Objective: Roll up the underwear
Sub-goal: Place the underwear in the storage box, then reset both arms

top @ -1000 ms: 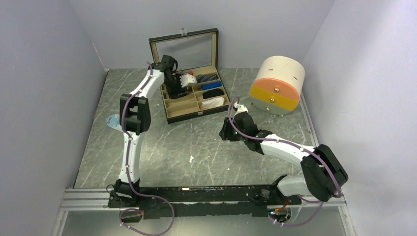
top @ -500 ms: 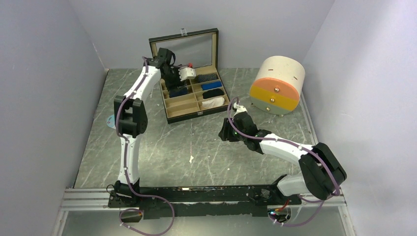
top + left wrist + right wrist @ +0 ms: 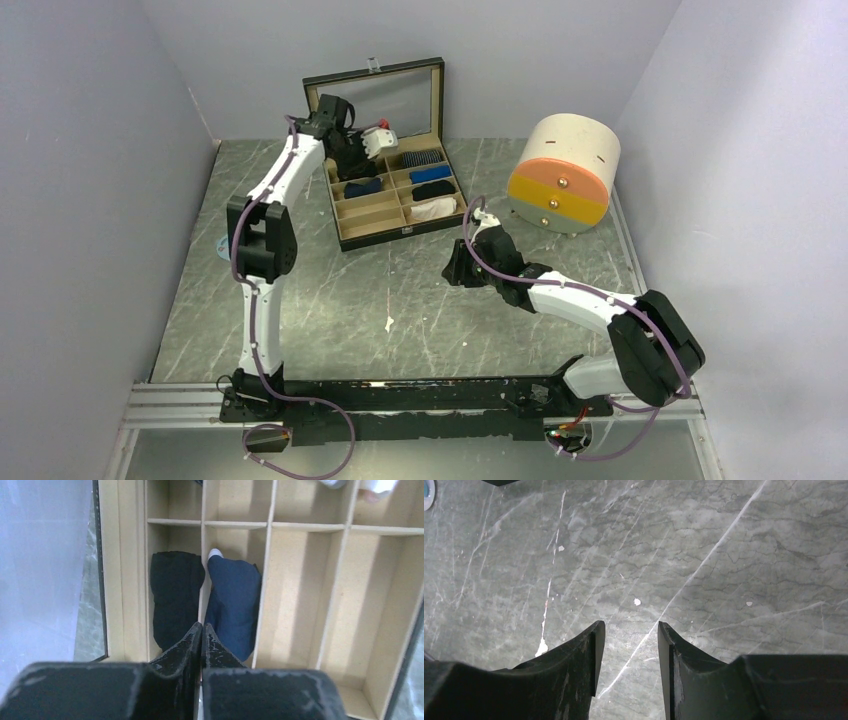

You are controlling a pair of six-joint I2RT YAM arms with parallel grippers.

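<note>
An open wooden box (image 3: 375, 238) with compartments stands at the back of the table. In the left wrist view a plain black underwear roll (image 3: 176, 597) and a navy blue underwear roll (image 3: 235, 605) with a white tip lie in neighbouring compartments, split by a divider. My left gripper (image 3: 202, 626) hovers just above that divider, shut with nothing between its fingers. From above, the left gripper (image 3: 352, 162) sits over the box's back left, and the navy roll (image 3: 362, 187) shows beside it. My right gripper (image 3: 626, 630) hangs open over bare table, also the right gripper (image 3: 455, 272) from above.
The box's right column holds a grey striped bundle (image 3: 420, 158), a blue roll (image 3: 430, 175), a black roll (image 3: 433, 189) and a white bundle (image 3: 433, 208). Its lid (image 3: 375, 95) stands upright. A round cream drawer unit (image 3: 562, 175) stands at the back right. Walls close in on the left, right and back.
My left gripper has shut and drawn back and up out of the box, leaving the navy roll in its compartment. The right arm has barely moved.
</note>
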